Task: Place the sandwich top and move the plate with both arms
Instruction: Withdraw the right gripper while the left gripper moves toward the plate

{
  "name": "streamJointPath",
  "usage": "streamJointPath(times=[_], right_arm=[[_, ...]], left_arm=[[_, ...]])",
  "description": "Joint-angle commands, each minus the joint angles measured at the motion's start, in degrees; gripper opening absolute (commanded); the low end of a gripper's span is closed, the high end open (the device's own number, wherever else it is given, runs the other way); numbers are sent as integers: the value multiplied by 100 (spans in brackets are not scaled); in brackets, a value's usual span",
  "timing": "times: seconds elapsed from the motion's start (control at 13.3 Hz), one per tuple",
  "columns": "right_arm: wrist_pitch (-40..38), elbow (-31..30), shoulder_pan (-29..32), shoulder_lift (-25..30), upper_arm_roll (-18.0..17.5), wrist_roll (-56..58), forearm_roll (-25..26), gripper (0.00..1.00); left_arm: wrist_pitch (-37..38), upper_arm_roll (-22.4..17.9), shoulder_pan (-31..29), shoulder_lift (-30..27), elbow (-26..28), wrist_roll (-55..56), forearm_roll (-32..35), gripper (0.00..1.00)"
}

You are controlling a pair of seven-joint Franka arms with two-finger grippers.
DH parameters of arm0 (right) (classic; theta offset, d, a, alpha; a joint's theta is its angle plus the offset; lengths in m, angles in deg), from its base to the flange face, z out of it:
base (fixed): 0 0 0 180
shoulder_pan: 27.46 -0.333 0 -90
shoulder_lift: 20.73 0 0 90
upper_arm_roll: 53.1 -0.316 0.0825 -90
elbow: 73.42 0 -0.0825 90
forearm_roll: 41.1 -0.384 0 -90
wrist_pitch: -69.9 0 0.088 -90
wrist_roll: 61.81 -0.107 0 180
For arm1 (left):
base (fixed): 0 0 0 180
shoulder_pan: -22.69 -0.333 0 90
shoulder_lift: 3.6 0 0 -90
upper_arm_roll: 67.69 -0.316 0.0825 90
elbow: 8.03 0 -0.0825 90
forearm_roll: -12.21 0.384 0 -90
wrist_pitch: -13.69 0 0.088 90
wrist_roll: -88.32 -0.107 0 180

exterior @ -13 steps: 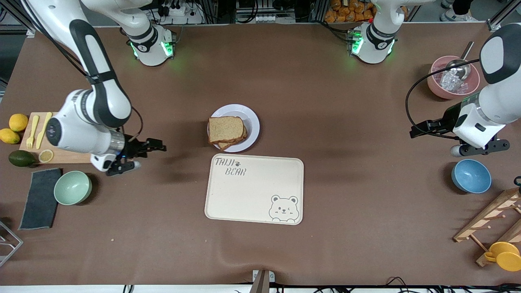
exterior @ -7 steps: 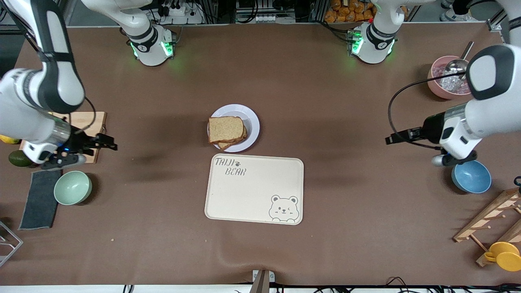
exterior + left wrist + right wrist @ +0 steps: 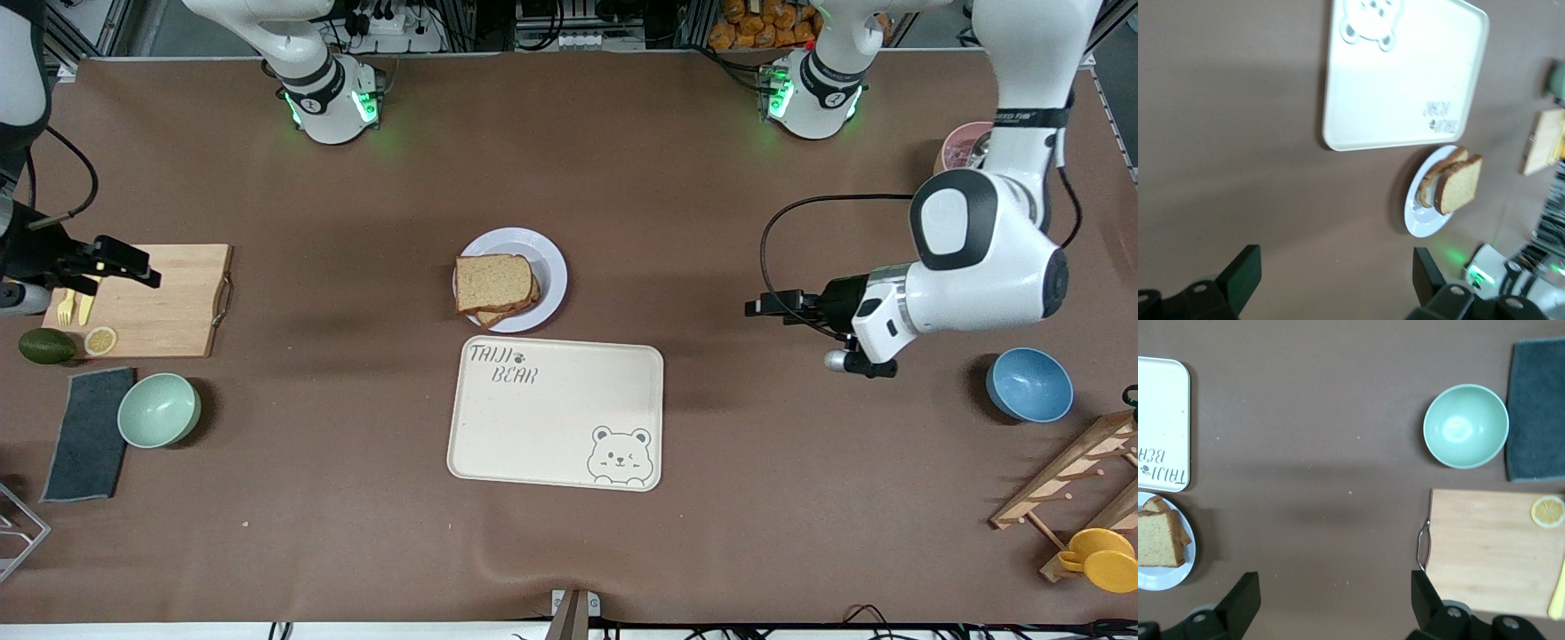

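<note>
On the brown bench [image 3: 711, 222], near its middle, the plate [image 3: 549, 267] carries the sandwich top [image 3: 493, 282], which lies on another slice and leans toward the right arm's end of the plate. The cream tray [image 3: 556, 413] with its bear drawing sits just beside the plate, nearer to the front camera, not quite touching it.

The left pincer [image 3: 760, 307] hangs over bare bench toward the left arm's end, well apart from the plate, its fingers [image 3: 1245, 273] spread wide and holding nothing. A blue bowl [image 3: 1029, 384] rests nearer that end of the bench.

The right pincer [image 3: 124, 262] hangs over the wooden cutting board [image 3: 169, 298] at the right arm's end, its fingers [image 3: 1245, 597] likewise spread and empty. A lemon slice [image 3: 100, 339] lies on the board, with a green bowl [image 3: 159, 409] and a dark cloth [image 3: 89, 434] beside each other, nearer the front camera than the board.
</note>
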Motion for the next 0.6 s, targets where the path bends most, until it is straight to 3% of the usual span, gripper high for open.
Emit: streamJointPath(times=[0.0,0.15,0.38,0.53], right_arm=[[-553,345,177,-30,-169,-478,194,100],[-1142,749,195,-4,-177,-777,194,100],[-1416,908,230,189,-134,-875,203,100],[-1662,1137,230,207,-186,-875,465,100]], left_arm=[[-661,44,187,75,409,-515,-621,100],[-1058,53,548,128,559,-533,-1096,100],[-1130,79,891,250,612,-639,-1631,100],[-1130,88,1067,277,831,-1032,-2219,100]])
